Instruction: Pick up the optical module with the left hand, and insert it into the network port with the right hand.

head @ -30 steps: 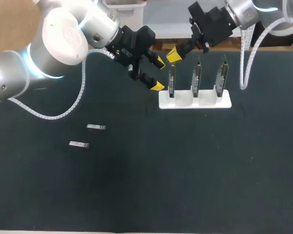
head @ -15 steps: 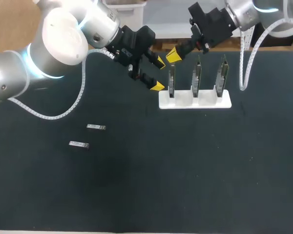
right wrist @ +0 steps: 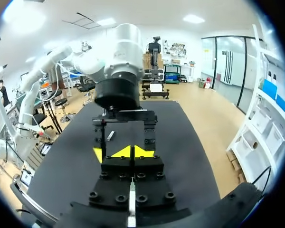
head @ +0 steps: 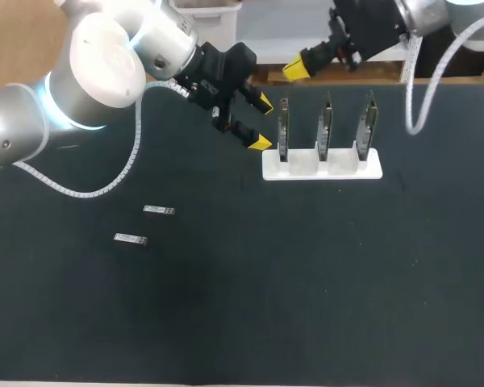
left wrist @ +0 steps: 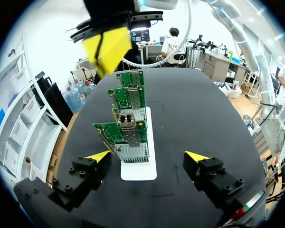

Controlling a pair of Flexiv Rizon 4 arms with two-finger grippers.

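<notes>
optical module (head: 158,210) on black table (head: 306,282)

Prob. robotics lab, left arm (head: 97,64), right arm (head: 423,12) over black table (head: 306,282), circuit boards (head: 326,125) in white stand (head: 323,165)

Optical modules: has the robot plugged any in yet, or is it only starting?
Done: nothing I can confirm; two optical modules lie loose on the table. In hand: nothing; the left gripper is open and empty beside the card rack, the right gripper shut and empty beyond it. Left: picking up a module, passing it over, inserting it.
</notes>
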